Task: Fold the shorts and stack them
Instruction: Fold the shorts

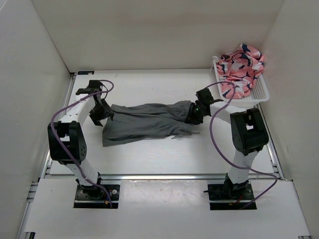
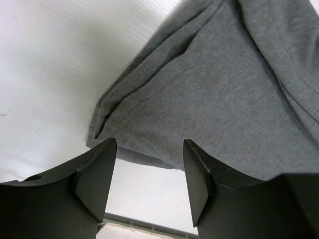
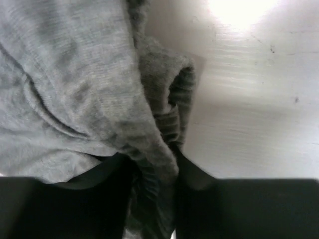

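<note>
Top view. The shorts lie on the table, drawn out into a long grey band that runs left to right between the two arms. The cloth is creased lengthwise. It is wider at its left end and gathered narrow at its right end. A drawstring trails off the near edge towards the right.

The left gripper sits at the left end of the shorts, against the far corner of the cloth. In the left wrist view we see its jaws spread wide, with bare table visible in the gap between them. The hem of the shorts crosses the gap near the tips, and the folded edge runs away up the frame. We cannot tell whether the tips touch the cloth, and nothing is pinched.

The right gripper sits at the right end of the shorts. In the right wrist view we see its jaws drawn together on a bunched fold of grey cloth that includes a ribbed band. The rest of the fabric hangs to the left of the jaws, and the table shows to the right.

A white basket stands at the far right corner of the table, well apart from the shorts. It holds a crumpled pink cloth with a dark pattern.
</note>
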